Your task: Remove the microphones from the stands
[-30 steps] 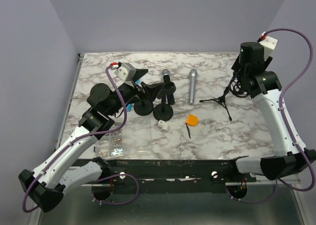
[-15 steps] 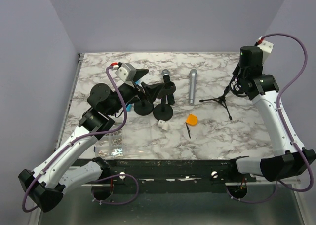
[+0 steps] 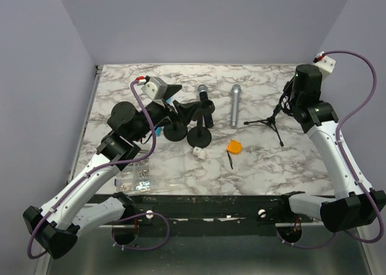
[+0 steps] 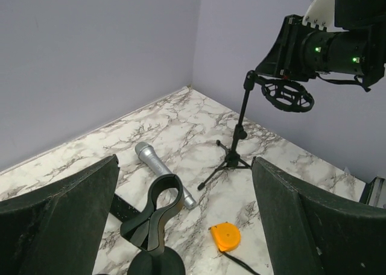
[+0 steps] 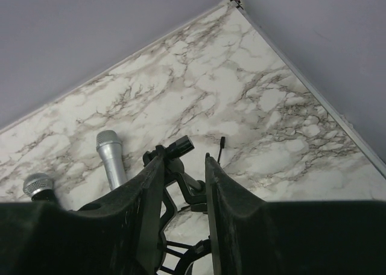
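A black microphone [image 3: 204,100] with a grey head lies on the marble behind a black round-base stand [image 3: 199,137]. A second black stand [image 3: 175,132] with an empty clip [image 4: 158,207] stands beside it. A silver microphone [image 3: 235,105] lies flat on the marble, also in the left wrist view [image 4: 163,173] and the right wrist view [image 5: 110,154]. My left gripper [image 3: 176,105] is wide open just left of the stands, and its jaws [image 4: 184,160] frame the empty clip. My right gripper [image 3: 291,103] straddles the top joint [image 5: 180,149] of a tripod stand [image 3: 270,122], jaws narrow but apart.
An orange tape measure [image 3: 234,146] with a black strap lies in front of the stands. A small white block [image 3: 199,154] sits near the round base. A bag of small screws [image 3: 137,177] lies at the front left. The tripod's round shock mount [image 4: 288,96] is empty.
My right arm's wrist has moved slightly down at the tripod's top. The tripod, both microphones and the left arm have stayed where they were.
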`<state>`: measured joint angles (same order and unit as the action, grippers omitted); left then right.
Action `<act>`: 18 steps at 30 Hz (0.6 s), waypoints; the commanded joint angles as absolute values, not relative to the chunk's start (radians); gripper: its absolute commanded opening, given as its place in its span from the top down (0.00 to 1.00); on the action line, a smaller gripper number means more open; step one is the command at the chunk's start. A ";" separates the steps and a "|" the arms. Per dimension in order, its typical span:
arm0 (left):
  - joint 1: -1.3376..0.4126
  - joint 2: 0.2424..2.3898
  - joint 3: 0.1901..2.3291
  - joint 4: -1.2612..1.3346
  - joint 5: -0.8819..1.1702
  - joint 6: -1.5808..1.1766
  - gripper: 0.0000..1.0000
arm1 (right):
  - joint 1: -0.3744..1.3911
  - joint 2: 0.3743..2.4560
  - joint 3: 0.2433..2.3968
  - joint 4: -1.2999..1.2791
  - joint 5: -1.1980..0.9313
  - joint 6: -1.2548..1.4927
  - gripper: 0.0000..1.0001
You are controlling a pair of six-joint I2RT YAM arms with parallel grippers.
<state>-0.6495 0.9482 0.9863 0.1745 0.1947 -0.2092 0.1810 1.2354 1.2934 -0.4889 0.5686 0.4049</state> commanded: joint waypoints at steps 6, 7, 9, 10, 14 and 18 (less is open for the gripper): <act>-0.657 0.951 1.000 0.177 0.200 -0.204 0.10 | 0.173 1.287 1.144 -0.645 0.478 0.426 0.66; -0.657 0.951 0.999 0.176 0.199 -0.203 0.10 | 0.173 1.284 1.138 -0.649 0.477 0.427 0.66; -0.657 0.951 0.999 0.177 0.199 -0.202 0.10 | 0.173 1.276 1.128 -0.663 0.477 0.430 0.66; -0.657 0.951 0.999 0.176 0.198 -0.202 0.10 | 0.173 1.270 1.124 -0.670 0.476 0.432 0.66; -0.658 0.952 0.999 0.176 0.198 -0.201 0.10 | 0.173 1.242 1.111 -0.694 0.469 0.430 0.67; -0.659 0.954 0.998 0.176 0.198 -0.201 0.10 | 0.173 1.229 1.112 -0.702 0.481 0.420 0.67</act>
<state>-0.6502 0.9512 0.9863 0.1745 0.1947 -0.2089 0.1745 1.1854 1.1706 -0.4500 0.5282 0.4377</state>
